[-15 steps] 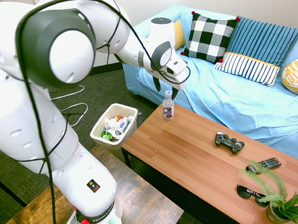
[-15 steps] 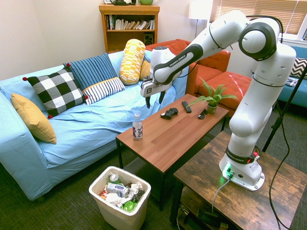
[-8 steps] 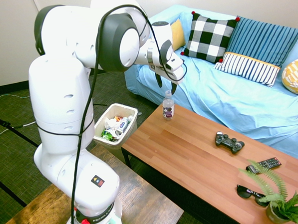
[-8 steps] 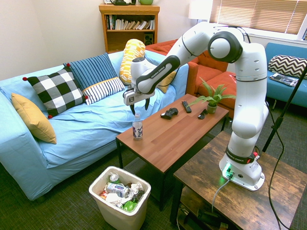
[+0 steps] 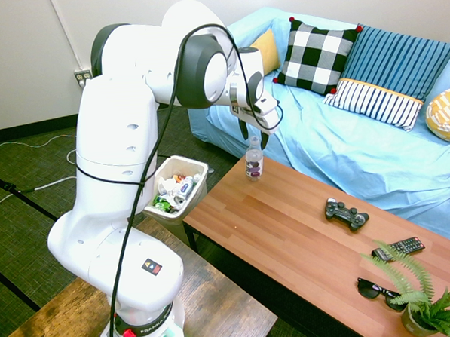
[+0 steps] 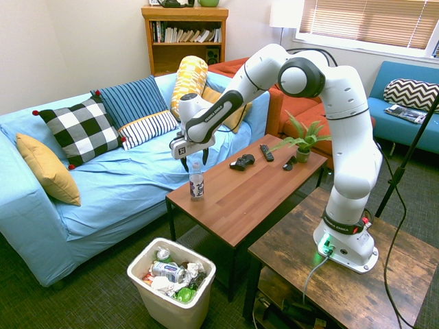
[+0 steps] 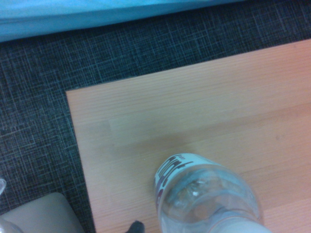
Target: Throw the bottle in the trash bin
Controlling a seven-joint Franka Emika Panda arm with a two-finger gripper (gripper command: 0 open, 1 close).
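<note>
The bottle (image 5: 254, 159) is small and clear with a white cap and a dark label, and it stands upright at the corner of the wooden coffee table (image 5: 289, 233) nearest the sofa. My gripper (image 5: 253, 135) hangs just above its cap, open, with one finger on either side and nothing held. The second exterior view shows the gripper (image 6: 191, 162) above the bottle (image 6: 197, 182) too. In the wrist view the bottle (image 7: 206, 194) is seen from above, close by. The trash bin (image 5: 181, 159) is a white wastebasket on the floor beside the table's end, holding several pieces of rubbish (image 6: 171, 312).
Further along the table lie a black game controller (image 5: 347, 213), a remote (image 5: 397, 248), sunglasses (image 5: 378, 290) and a potted fern (image 5: 428, 301). A blue sofa (image 5: 345, 147) with several cushions runs behind the table. Dark carpet surrounds the bin.
The arm has swung round and the gripper has moved along the table's end and come down over the bottle. The bottle and bin have not moved.
</note>
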